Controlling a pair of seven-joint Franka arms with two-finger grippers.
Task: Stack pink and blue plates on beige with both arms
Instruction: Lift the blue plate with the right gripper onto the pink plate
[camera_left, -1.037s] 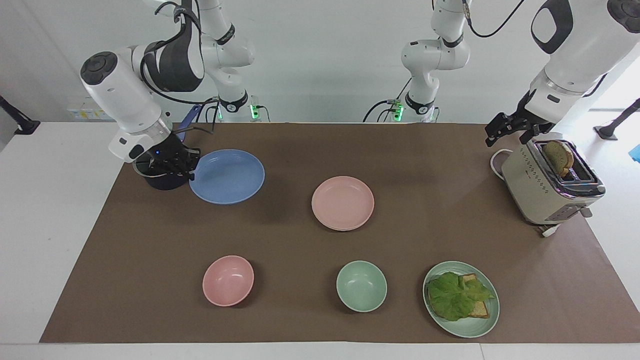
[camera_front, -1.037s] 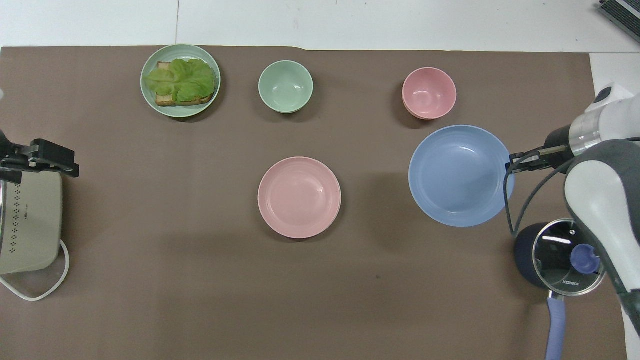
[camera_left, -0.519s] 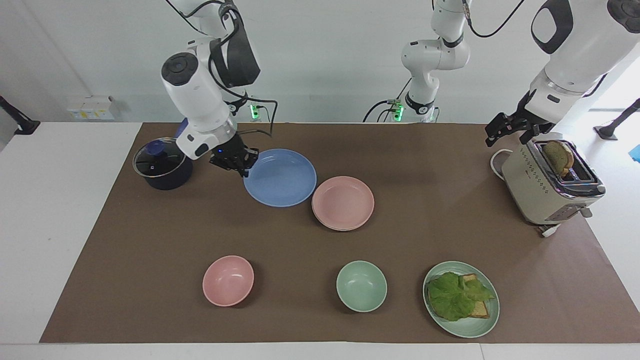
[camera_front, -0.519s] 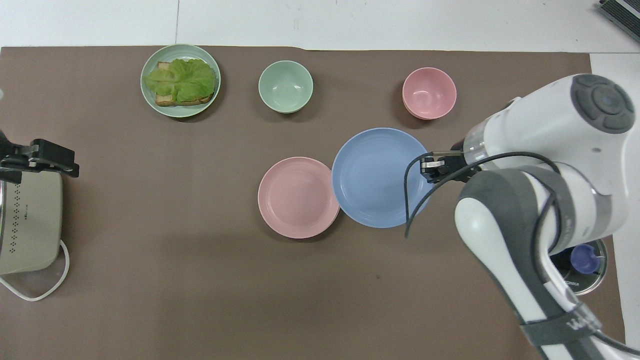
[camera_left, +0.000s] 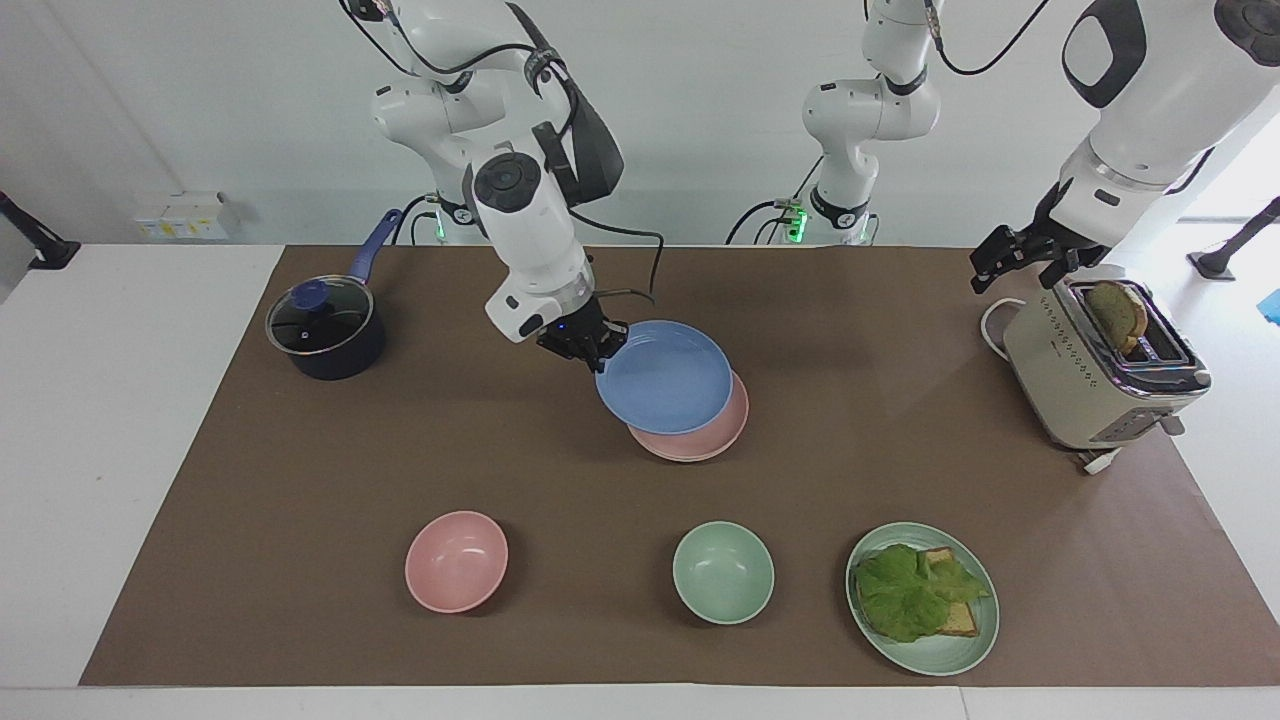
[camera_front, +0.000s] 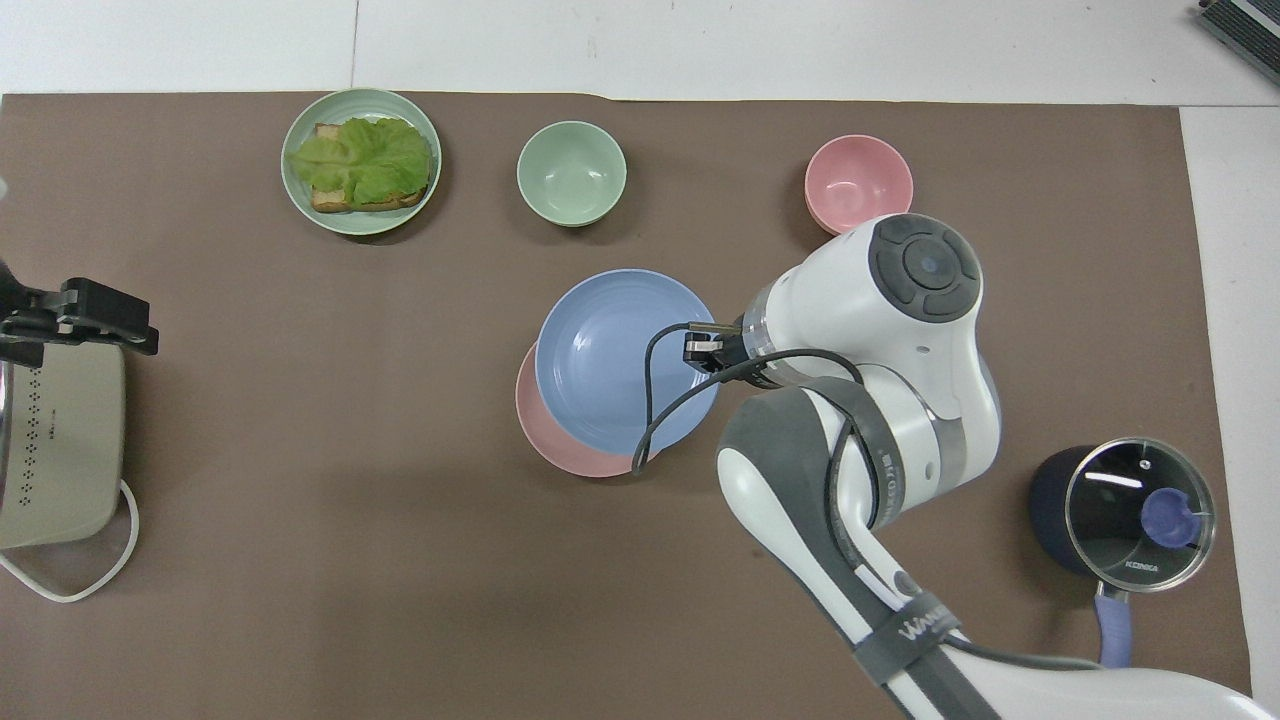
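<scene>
Pinched on the rim of the blue plate (camera_left: 664, 376), the right gripper (camera_left: 588, 345) carries it in the air over the pink plate (camera_left: 712, 432), which lies at the middle of the brown table mat (camera_left: 300, 480); the left gripper (camera_left: 1022, 255) hangs with its fingers spread and empty over the toaster (camera_left: 1090, 375) at the left arm's end, waiting

Next down in size, the toaster has a slice of bread standing in its slot, and the lidded dark pot (camera_left: 325, 332) stands at the right arm's end, near the robots. A beige plate is nowhere to be made out; whether one lies beneath the pink plate I cannot tell

Smaller things sit farthest from the robots: the green plate (camera_left: 935, 655) with lettuce on toast, the green bowl (camera_left: 723, 572) and the pink bowl (camera_left: 456, 560)

Judging by its matte look, the blue plate is likely light, stiff and fairly smooth. Held by one edge, it hangs out sideways and tilts slightly, so a rim grip is the only sensible hold, and a slow, level lowering should keep it from sliding off centre
</scene>
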